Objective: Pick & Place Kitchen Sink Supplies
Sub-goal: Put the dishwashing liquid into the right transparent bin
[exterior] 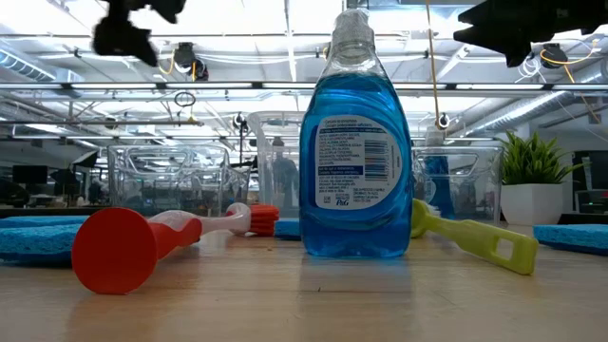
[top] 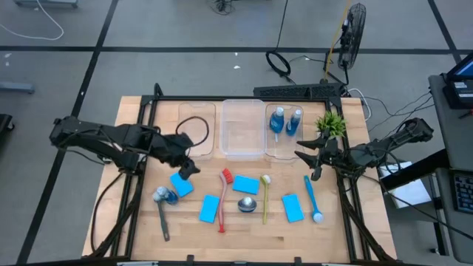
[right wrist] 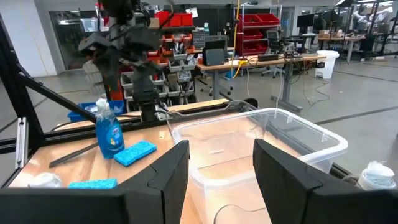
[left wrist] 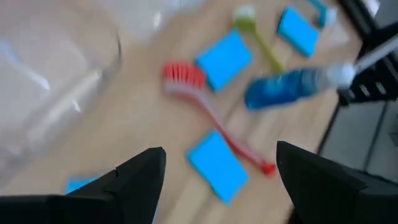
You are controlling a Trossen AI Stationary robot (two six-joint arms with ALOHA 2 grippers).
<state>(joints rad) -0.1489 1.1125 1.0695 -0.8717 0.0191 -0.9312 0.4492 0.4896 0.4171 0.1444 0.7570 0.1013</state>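
My left gripper (top: 188, 165) hovers open and empty near the left bin (top: 196, 129), above a blue sponge (top: 181, 185). My right gripper (top: 310, 159) hangs open and empty near the right bin (top: 284, 131), which holds two blue bottles (top: 284, 120). On the table lie more sponges (top: 209, 209) (top: 246, 184) (top: 293, 207), a red brush (top: 224, 196), a yellow-green brush (top: 265, 196), a blue brush (top: 312, 198), a grey brush (top: 162, 222) and an upright bottle. Another bottle (exterior: 353, 152) stands upright.
Three clear bins stand side by side at the far edge; the middle bin (top: 244, 129) shows nothing inside. A small green plant (top: 330, 123) sits in a white pot right of them, close to my right arm. Bare wood shows along the near edge (top: 244, 244).
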